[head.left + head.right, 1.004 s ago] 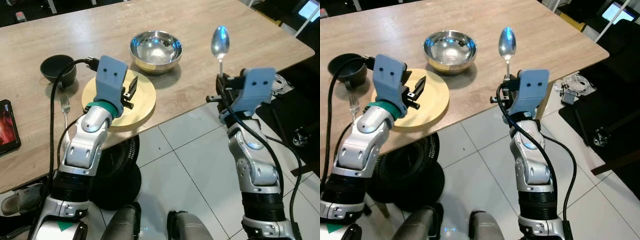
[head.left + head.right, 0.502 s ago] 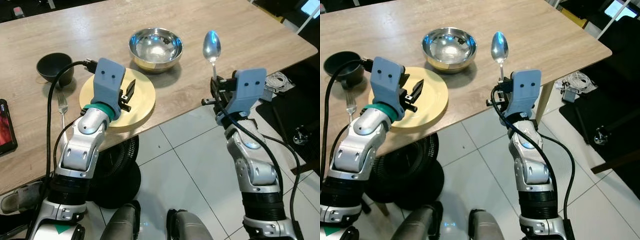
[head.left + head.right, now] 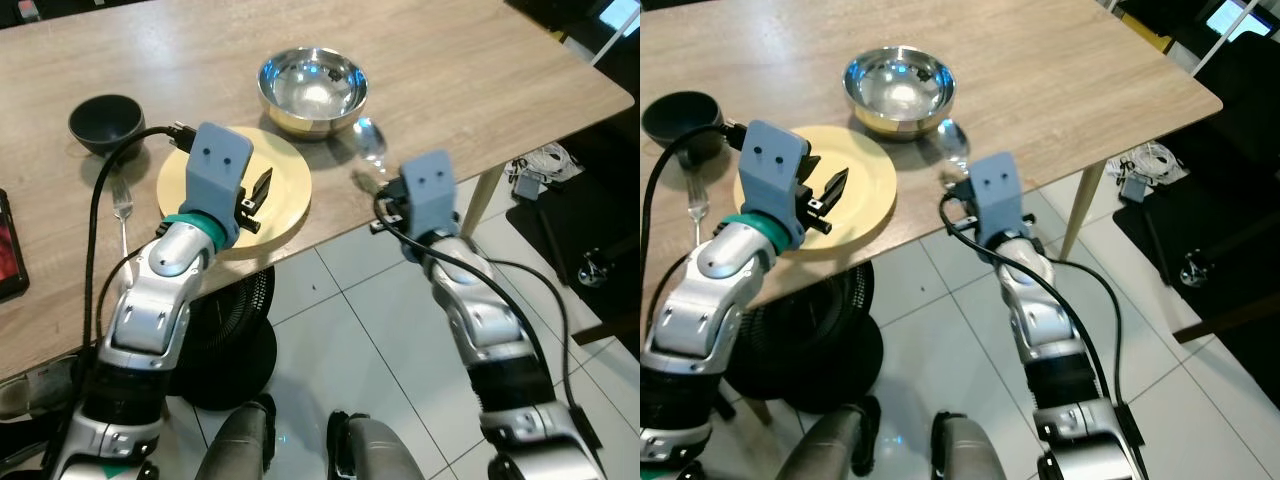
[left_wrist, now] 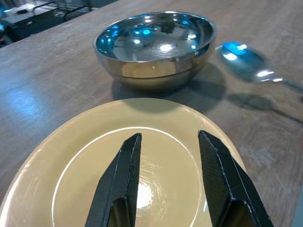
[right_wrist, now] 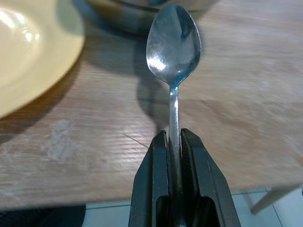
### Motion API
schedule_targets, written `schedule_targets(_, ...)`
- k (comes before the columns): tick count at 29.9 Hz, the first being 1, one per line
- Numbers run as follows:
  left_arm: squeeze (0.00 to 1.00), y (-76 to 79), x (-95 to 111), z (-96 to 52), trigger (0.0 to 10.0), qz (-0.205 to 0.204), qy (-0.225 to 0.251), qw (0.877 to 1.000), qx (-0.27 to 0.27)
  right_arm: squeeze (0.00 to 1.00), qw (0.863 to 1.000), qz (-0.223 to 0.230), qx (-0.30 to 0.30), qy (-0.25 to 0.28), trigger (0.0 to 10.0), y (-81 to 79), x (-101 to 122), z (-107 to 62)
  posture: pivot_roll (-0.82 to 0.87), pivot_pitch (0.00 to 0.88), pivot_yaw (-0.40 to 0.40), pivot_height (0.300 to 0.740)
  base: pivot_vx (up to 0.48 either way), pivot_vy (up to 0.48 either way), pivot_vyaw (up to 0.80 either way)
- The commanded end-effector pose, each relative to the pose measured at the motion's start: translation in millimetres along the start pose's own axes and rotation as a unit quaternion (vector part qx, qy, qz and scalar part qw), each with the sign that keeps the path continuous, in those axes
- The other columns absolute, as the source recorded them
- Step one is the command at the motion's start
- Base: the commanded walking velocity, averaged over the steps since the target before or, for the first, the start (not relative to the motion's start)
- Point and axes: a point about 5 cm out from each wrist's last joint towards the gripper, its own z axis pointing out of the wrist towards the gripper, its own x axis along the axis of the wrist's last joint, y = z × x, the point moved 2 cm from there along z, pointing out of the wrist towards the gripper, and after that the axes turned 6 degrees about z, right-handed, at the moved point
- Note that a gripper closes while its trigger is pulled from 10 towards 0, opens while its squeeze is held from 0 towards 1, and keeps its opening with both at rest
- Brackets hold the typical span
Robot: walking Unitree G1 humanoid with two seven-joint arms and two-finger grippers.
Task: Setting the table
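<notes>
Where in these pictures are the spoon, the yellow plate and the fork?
spoon [image 5: 173,45]: right wrist view, middle of its bowl.
yellow plate [image 3: 862,200]: right eye view, bare part near its right rim.
fork [image 3: 122,206]: left eye view, at its tines.

A light wooden table [image 3: 480,60] carries a yellow plate [image 3: 285,195] at its near edge, with a steel bowl [image 3: 312,88] just beyond it. To the plate's left a fork [image 3: 123,215] lies lengthwise, a small black cup [image 3: 105,122] sits farther back, and a dark phone [image 3: 8,262] rests at the far left.
</notes>
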Motion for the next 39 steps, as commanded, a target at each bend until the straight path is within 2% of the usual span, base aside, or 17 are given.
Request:
schedule_targets(1, 0.00, 7.9, 0.2, -5.4, 10.0, 0.005, -0.004, 0.999, -0.036, 0.00, 1.000, -0.010, 0.013, -0.016, 10.0, -3.3, -4.4, 5.5, 0.09, 0.181, -0.007, 0.740, 0.000, 0.000, 0.00)
schedule_targets(4, 0.00, 7.8, 4.5, -12.2, 10.0, 0.012, 0.000, 0.998, -0.063, 0.00, 0.999, -0.001, 0.011, -0.034, 10.0, -4.3, -5.1, 14.4, 0.10, 0.193, -0.009, 0.740, 0.000, 0.000, 0.00)
schedule_targets(11, 0.00, 7.6, 9.9, -18.3, 10.0, 0.014, 0.004, 0.997, -0.076, 0.00, 0.999, 0.012, 0.002, -0.042, 10.0, -2.3, -6.0, 21.6, 0.11, 0.208, -0.007, 0.740, 0.000, 0.000, 0.00)
schedule_targets(16, 0.00, 11.4, 11.4, -19.6, 10.0, 0.011, 0.003, 0.996, -0.086, 0.00, 0.999, 0.042, -0.019, -0.017, 10.0, 1.0, 6.5, 31.1, 0.11, 0.211, 0.000, 0.740, 0.000, 0.000, 0.00)
schedule_targets(20, 0.00, 12.7, 12.1, -19.6, 10.0, 0.008, 0.003, 0.996, -0.090, 0.00, 0.999, 0.041, -0.021, 0.001, 10.0, -0.4, 14.0, 35.0, 0.11, 0.210, 0.003, 0.740, 0.000, 0.000, 0.00)
schedule_targets(22, 0.00, 13.1, 12.4, -19.5, 10.0, 0.009, 0.003, 0.996, -0.092, 0.00, 0.999, 0.042, -0.018, 0.008, 10.0, -2.4, 17.4, 37.0, 0.11, 0.209, 0.006, 0.740, 0.000, 0.000, 0.00)
schedule_targets(24, 0.00, 14.3, 11.8, -19.7, 10.0, 0.009, 0.001, 0.995, -0.095, 0.00, 0.999, 0.041, -0.002, 0.022, 10.0, -13.2, 24.9, 42.1, 0.11, 0.203, 0.007, 0.740, 0.000, 0.000, 0.00)
schedule_targets(27, 0.00, 15.2, 11.3, -20.0, 10.0, 0.008, 0.000, 0.995, -0.097, 0.00, 0.999, 0.040, 0.010, 0.029, 10.0, -21.2, 29.4, 45.6, 0.11, 0.200, 0.006, 0.740, 0.000, 0.000, 0.00)
schedule_targets(32, 0.00, 15.9, 11.1, -20.0, 10.0, 0.007, -0.001, 0.995, -0.097, 0.00, 0.999, 0.042, 0.014, 0.032, 10.0, -23.9, 31.1, 47.8, 0.12, 0.194, 0.005, 0.740, 0.000, 0.000, 0.00)
schedule_targets(33, 0.00, 16.0, 10.9, -19.8, 10.0, 0.007, -0.001, 0.995, -0.097, 0.42, 0.999, 0.042, 0.009, 0.032, 10.0, -21.5, 30.9, 47.8, 0.11, 0.190, 0.008, 0.740, 0.000, 0.000, 0.00)
schedule_targets(36, 0.00, 16.2, 10.9, -19.7, 10.0, 0.006, -0.001, 0.995, -0.097, 0.42, 0.999, 0.043, 0.004, 0.033, 10.0, -18.7, 30.7, 47.8, 0.11, 0.189, 0.008, 0.740, 0.000, 0.000, 0.00)
schedule_targets(37, 0.00, 16.9, 10.8, -19.2, 10.0, 0.006, -0.001, 0.995, -0.098, 1.00, 0.998, 0.043, -0.004, 0.034, 10.0, -14.5, 30.4, 47.4, 0.11, 0.185, 0.011, 0.740, 0.000, 0.000, 0.00)
schedule_targets(39, 0.00, 17.7, 11.0, -18.4, 10.0, 0.005, 0.000, 0.995, -0.099, 1.00, 0.998, 0.042, -0.012, 0.036, 10.0, -10.2, 30.2, 46.8, 0.10, 0.181, 0.014, 0.740, 0.000, 0.000, 0.00)
